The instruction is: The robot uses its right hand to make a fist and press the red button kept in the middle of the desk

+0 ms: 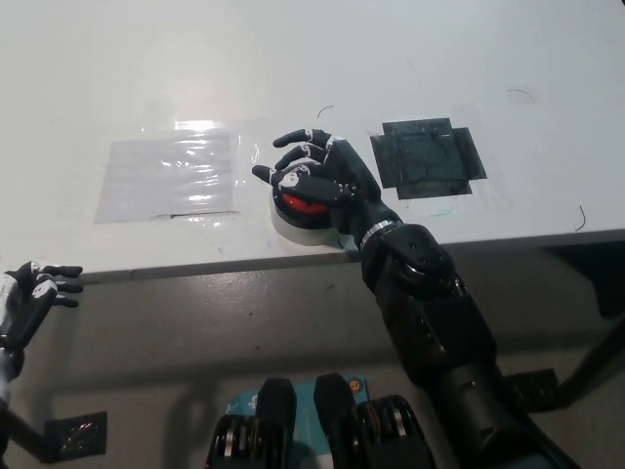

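A red button (299, 204) on a round white base (291, 228) stands near the front edge of the white desk (117, 78). My black right hand (322, 174) lies over the button's far right side, hiding most of it. Its fingers are loosely curled and apart, pointing left, and hold nothing. I cannot tell whether the palm touches the button. My black-and-white left hand (29, 296) rests below the desk edge at the lower left, with its fingers apart.
A clear plastic sheet (171, 176) is taped flat to the desk left of the button. A square of black tape (428, 156) lies to its right. The desk's front edge (195, 266) runs just below the button.
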Controlling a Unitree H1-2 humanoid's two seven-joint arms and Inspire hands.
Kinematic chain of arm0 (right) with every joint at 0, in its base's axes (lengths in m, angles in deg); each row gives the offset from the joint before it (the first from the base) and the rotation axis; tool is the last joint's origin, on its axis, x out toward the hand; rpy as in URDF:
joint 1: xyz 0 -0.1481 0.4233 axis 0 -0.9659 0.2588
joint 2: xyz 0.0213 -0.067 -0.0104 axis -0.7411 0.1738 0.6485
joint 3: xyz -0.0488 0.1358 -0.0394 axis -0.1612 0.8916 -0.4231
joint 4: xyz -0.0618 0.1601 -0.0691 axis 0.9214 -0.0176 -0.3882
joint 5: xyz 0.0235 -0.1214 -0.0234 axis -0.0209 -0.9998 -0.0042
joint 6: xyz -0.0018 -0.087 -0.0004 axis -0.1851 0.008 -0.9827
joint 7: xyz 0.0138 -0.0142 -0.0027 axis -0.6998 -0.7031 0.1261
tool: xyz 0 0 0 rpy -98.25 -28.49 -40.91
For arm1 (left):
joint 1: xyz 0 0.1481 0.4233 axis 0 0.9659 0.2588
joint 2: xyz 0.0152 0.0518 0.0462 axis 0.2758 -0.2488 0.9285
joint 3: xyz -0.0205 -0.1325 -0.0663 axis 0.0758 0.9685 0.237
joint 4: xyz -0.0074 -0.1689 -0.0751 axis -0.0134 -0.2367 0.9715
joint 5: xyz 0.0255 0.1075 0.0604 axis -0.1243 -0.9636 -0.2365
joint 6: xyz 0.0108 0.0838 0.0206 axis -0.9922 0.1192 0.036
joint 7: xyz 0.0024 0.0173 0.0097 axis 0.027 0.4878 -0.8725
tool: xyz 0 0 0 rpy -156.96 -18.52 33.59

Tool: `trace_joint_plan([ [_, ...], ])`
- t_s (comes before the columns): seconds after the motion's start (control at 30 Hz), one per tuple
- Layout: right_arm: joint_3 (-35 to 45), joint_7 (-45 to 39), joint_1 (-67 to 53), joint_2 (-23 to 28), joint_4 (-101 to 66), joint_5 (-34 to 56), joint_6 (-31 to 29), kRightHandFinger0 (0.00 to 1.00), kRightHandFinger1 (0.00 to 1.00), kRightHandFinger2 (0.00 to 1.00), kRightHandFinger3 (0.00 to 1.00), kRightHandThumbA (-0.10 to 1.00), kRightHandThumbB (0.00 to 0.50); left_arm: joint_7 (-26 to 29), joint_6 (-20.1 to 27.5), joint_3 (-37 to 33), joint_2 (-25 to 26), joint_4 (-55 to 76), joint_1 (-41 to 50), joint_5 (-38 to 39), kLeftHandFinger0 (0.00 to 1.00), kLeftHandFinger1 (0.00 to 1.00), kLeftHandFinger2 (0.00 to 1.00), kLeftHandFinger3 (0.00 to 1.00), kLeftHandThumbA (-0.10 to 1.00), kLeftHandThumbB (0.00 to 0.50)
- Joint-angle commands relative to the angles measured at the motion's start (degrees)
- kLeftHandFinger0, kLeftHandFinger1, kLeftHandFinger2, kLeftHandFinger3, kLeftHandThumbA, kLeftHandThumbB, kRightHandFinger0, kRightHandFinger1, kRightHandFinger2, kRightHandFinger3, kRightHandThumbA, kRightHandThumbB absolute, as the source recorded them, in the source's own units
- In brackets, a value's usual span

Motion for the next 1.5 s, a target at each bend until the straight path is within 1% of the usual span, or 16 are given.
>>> trace_joint_plan([
  [0.0, 0.40, -0.14, -1.59, 0.05, 1.57, -0.61, 3.16, 0.00, 0.00, 0.32, 0.42, 0.91, 0.032, -0.26, 0.56, 0.23, 1.79, 1.77, -0.82, -0.06, 0.52, 0.53, 0.58, 0.57, 0.54, 0.000],
  [0.13, 0.94, 0.60, 0.54, -0.28, -1.20, -0.22, 4.30, 0.00, 0.03, 0.34, 0.45, 0.88, 0.037, -0.50, 0.34, 0.43, 1.70, 1.51, -0.81, 0.60, 0.50, 0.53, 0.58, 0.58, 0.55, 0.016],
  [0.27, 0.97, -0.31, 2.84, 0.21, -4.14, 0.08, 5.88, 0.00, 0.00, 0.28, 0.37, 0.87, 0.035, -0.27, 0.05, 0.16, 1.95, 2.18, -0.12, -0.30, 0.53, 0.55, 0.61, 0.60, 0.56, 0.000],
  [0.37, 1.83, -1.02, 5.62, 0.74, -6.87, 1.31, 7.58, 0.00, 0.00, 0.29, 0.36, 0.86, 0.051, -0.25, -0.28, 0.62, 1.71, 2.40, 0.26, 0.51, 0.52, 0.54, 0.60, 0.60, 0.53, 0.011],
  [0.5, 2.34, -0.81, 8.29, 1.41, -10.73, 1.38, 10.44, 0.00, 0.00, 0.28, 0.30, 0.88, 0.055, -0.76, 0.85, 0.44, 2.09, 1.74, 0.55, 0.43, 0.54, 0.55, 0.61, 0.59, 0.55, 0.000],
  [0.6, 2.82, -0.10, 10.02, 1.84, -14.78, 1.40, 13.26, 0.00, 0.01, 0.28, 0.30, 0.87, 0.057, -0.51, 0.46, 0.54, 1.95, 1.69, 0.69, 0.45, 0.51, 0.53, 0.59, 0.57, 0.56, 0.013],
  [0.73, 4.48, -0.10, 11.82, 2.91, -19.99, 2.83, 15.81, 0.00, 0.04, 0.33, 0.35, 0.86, 0.075, -0.64, 0.89, 0.05, 2.36, 1.74, 1.37, -0.43, 0.55, 0.56, 0.61, 0.60, 0.57, 0.000],
  [0.8, 5.50, 0.38, 12.24, 3.41, -22.41, 3.13, 17.72, 0.00, 0.05, 0.35, 0.39, 0.85, 0.089, -0.55, 0.52, 0.45, 2.01, 1.85, 1.35, 0.39, 0.51, 0.52, 0.57, 0.56, 0.54, 0.000],
  [1.03, 7.23, 0.60, 11.30, 6.01, -28.34, 3.66, 20.76, 0.00, 0.04, 0.33, 0.38, 0.87, 0.120, -0.81, 1.62, 0.44, 2.36, 1.68, 1.86, 0.30, 0.52, 0.53, 0.57, 0.55, 0.54, 0.000],
  [1.1, 8.18, 1.38, 10.10, 7.77, -30.34, 4.15, 20.76, 0.00, 0.09, 0.38, 0.42, 0.84, 0.131, -0.72, 1.20, 0.32, 2.43, 1.72, 1.84, 0.04, 0.54, 0.54, 0.59, 0.55, 0.56, 0.008],
  [1.2, 9.23, 0.66, 8.70, 11.15, -31.50, 2.59, 20.15, 0.00, 0.21, 0.51, 0.56, 0.87, 0.130, -0.55, 0.97, 0.41, 2.38, 2.06, 2.15, -0.05, 0.54, 0.55, 0.60, 0.57, 0.56, 0.007],
  [1.3, 10.03, 0.36, 8.09, 12.63, -30.98, 2.88, 18.44, 0.00, 0.25, 0.54, 0.60, 0.86, 0.128, -0.41, 0.34, 0.22, 2.56, 2.50, 2.38, -0.54, 0.55, 0.56, 0.60, 0.57, 0.57, 0.000],
  [1.33, 10.38, 0.52, 7.73, 13.25, -31.61, 2.95, 18.78, 0.03, 0.28, 0.57, 0.63, 0.86, 0.119, -0.42, 0.13, 0.30, 2.51, 2.48, 2.41, -0.37, 0.56, 0.57, 0.62, 0.58, 0.57, 0.011],
  [1.37, 11.27, 0.50, 6.56, 15.08, -33.80, 3.19, 19.69, 0.12, 0.38, 0.65, 0.69, 0.85, 0.121, -0.65, -0.02, 0.58, 2.32, 2.47, 2.41, 0.47, 0.57, 0.57, 0.63, 0.59, 0.56, 0.006],
  [1.4, 11.48, 0.15, 5.73, 16.13, -35.29, 3.32, 20.05, 0.16, 0.41, 0.67, 0.73, 0.86, 0.118, -0.45, -0.18, 0.36, 2.48, 2.66, 2.50, -0.18, 0.58, 0.58, 0.64, 0.60, 0.57, 0.011],
  [1.47, 11.53, -0.12, 4.79, 17.30, -36.82, 3.18, 19.91, 0.18, 0.45, 0.69, 0.74, 0.87, 0.114, -0.57, 0.17, 0.12, 2.71, 2.60, 2.53, -0.60, 0.58, 0.58, 0.64, 0.60, 0.57, 0.000],
])
